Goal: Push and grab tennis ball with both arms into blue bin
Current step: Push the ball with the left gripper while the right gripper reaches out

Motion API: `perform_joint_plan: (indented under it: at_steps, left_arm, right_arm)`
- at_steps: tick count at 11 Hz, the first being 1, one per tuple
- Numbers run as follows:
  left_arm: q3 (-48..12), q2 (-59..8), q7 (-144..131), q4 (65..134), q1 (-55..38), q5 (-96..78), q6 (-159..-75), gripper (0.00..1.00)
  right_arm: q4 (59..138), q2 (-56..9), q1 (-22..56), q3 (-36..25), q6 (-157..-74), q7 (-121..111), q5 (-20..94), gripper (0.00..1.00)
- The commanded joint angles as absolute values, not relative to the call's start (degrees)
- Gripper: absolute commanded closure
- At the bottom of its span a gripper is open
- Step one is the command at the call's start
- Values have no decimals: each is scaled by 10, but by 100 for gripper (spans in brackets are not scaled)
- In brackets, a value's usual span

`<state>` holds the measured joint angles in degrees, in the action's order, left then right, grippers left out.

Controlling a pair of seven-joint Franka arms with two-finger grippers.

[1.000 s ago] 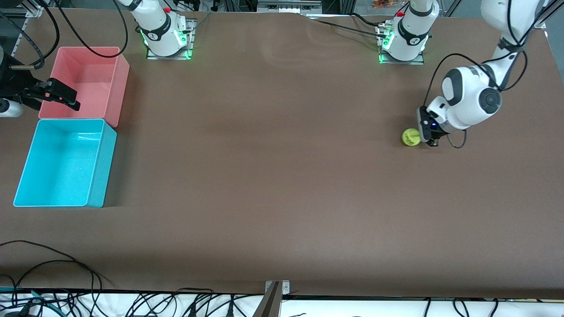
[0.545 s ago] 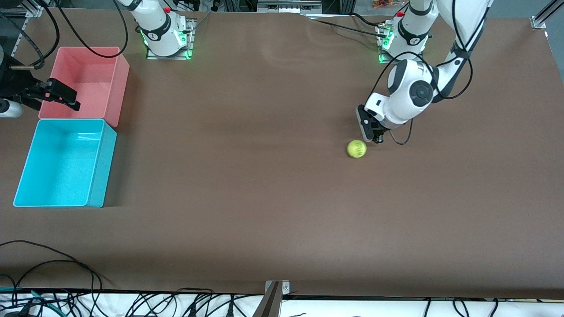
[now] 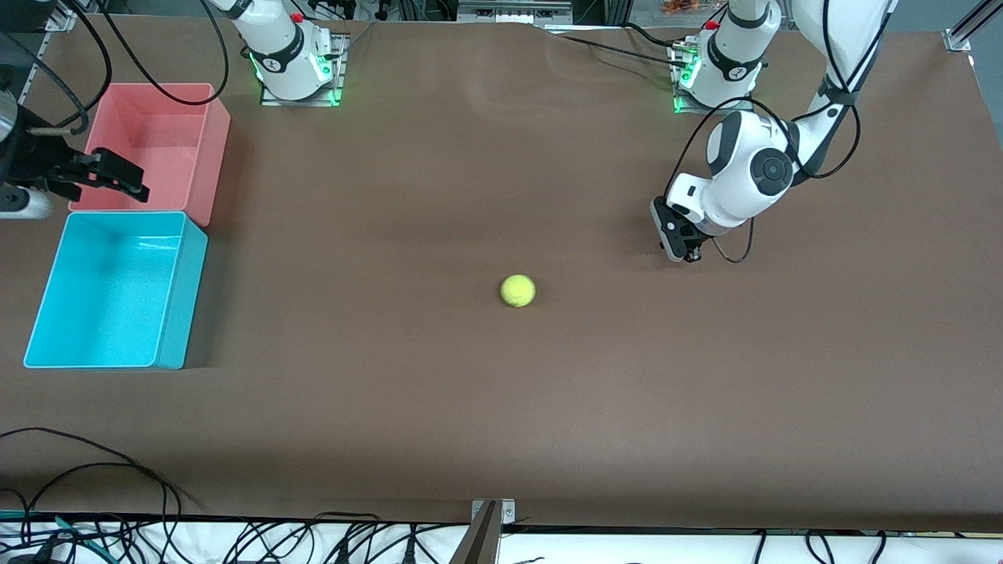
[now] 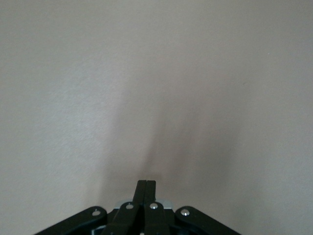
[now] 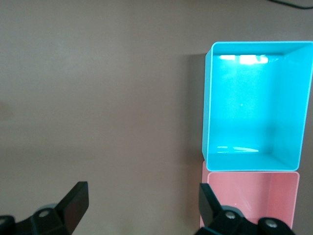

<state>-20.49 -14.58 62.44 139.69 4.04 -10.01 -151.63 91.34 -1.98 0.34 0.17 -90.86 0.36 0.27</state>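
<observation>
Yellow-green and fuzzy, the tennis ball [image 3: 517, 291] lies alone on the brown table [image 3: 486, 407], near its middle, well apart from both my grippers. My left gripper [image 3: 678, 235] is low over the table with its fingers [image 4: 145, 188] pressed together, holding nothing. My right gripper [image 3: 106, 174] waits spread wide over the pink bin [image 3: 213, 149], just beside the blue bin [image 3: 182, 298].

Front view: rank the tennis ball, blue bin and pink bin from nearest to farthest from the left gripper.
From the left gripper:
1. Tennis ball, loose mid-table, nearer the front camera than the gripper.
2. Pink bin, at the right arm's end.
3. Blue bin, also at that end, beside the pink bin and nearer the camera; close to the pink bin's distance.
</observation>
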Motion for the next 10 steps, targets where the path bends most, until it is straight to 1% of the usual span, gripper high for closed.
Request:
perform_joint_plan:
  at_steps: [1, 2, 3, 4, 5, 7, 9, 10]
  left_arm:
    - [-199, -101, 682, 1398, 79, -87, -1467, 89]
    - [-182, -87, 699, 1397, 80, -87, -1456, 73]
    - [-170, -77, 719, 1397, 80, -87, -1456, 30]
    - [-161, -72, 743, 1396, 81, -88, -1456, 0]
    - [-157, -70, 749, 1395, 81, -88, -1456, 0]
    - [-156, -63, 744, 1396, 81, -89, -1456, 0]
    - [-156, -60, 744, 1397, 83, -89, -1456, 0]
    - [-156, -48, 744, 1396, 86, -89, -1456, 0]
  right_arm:
    - [910, -88, 4, 3, -929, -2, 4, 0]
    - [911, -100, 4, 3, -952, -11, 4, 0]
    - [912, -116, 4, 4, -975, -21, 8, 0]
    - [911, -139, 5, 4, -990, -34, 9, 0]
    - [910, -166, 10, 4, -1004, -46, 10, 0]
    - [912, -200, 11, 4, -1046, -54, 12, 0]
    - [913, -237, 13, 5, -1125, -95, 14, 0]
    - [913, -254, 12, 9, -1162, -121, 18, 0]
